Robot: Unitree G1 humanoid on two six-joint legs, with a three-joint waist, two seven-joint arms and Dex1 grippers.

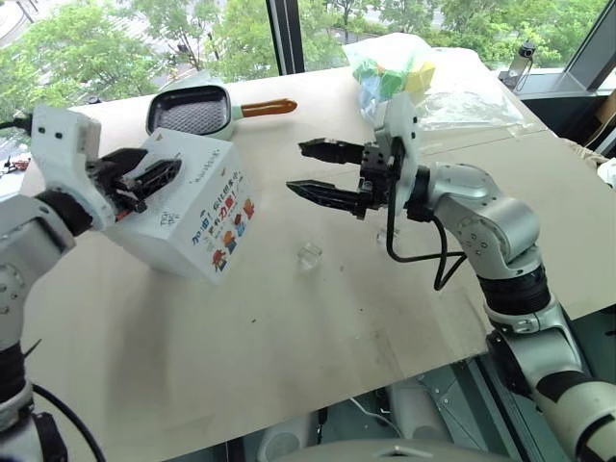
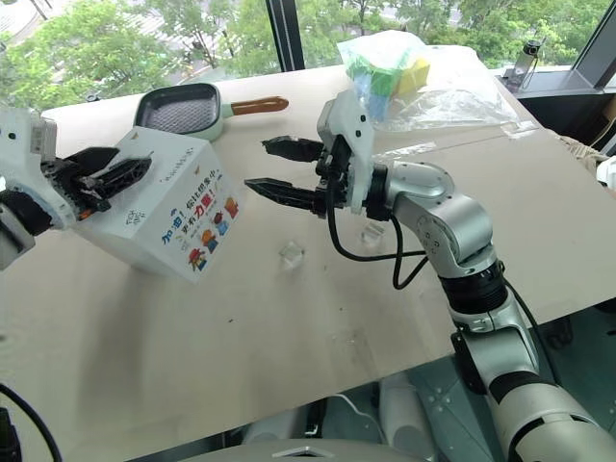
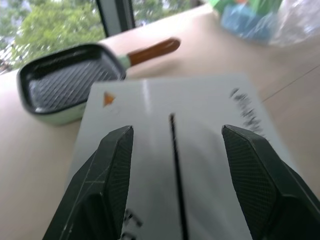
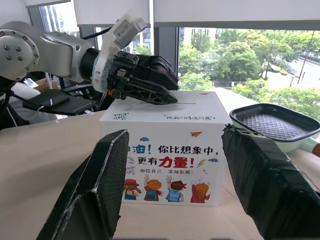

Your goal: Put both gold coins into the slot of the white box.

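The white box point(image 1: 192, 217) stands tilted on the table at the left, with its cartoon face turned toward me. My left gripper point(image 1: 159, 173) hovers open just over its top. In the left wrist view the two fingers point(image 3: 112, 170) straddle the dark slot point(image 3: 173, 165) with nothing between them. A tiny glassy gold coin point(image 2: 291, 253) lies on the table right of the box. A second small clear piece point(image 2: 371, 233) sits under my right wrist. My right gripper point(image 1: 295, 167) points left at the box from a short way off, open and empty.
A black grill pan point(image 1: 190, 113) with a brown handle sits behind the box. A clear plastic bag of coloured blocks point(image 1: 395, 72) lies at the back right, with a bottle point(image 1: 520, 63) beyond it. The table's front edge point(image 1: 318, 399) runs close to me.
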